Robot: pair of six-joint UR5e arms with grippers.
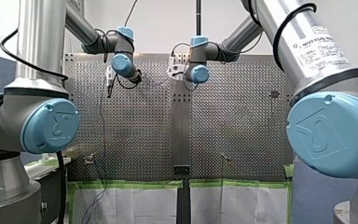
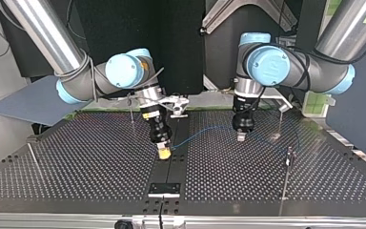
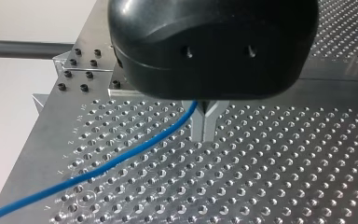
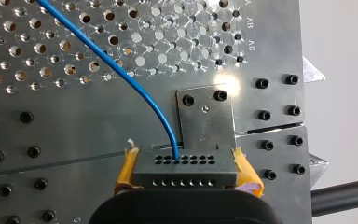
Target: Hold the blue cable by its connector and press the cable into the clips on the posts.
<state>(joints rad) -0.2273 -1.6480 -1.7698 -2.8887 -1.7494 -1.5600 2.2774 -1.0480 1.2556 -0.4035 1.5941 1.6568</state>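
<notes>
Right wrist view shows the right claw [image 4: 186, 169] clamping the connector [image 4: 185, 173]; the left claw [image 3: 203, 133] pinches the blue cable [image 3: 121, 158] above the worktop [image 3: 284, 163].

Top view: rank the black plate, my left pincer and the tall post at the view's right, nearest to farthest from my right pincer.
1. Black plate, on the camera side of my right pincer.
2. My left pincer, toward the view's right.
3. Tall post, farthest right.

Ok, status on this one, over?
Right gripper shut on connector. Left gripper shut around blue cable, up above the table. Cable arcs between them. Nothing in the way.
</notes>
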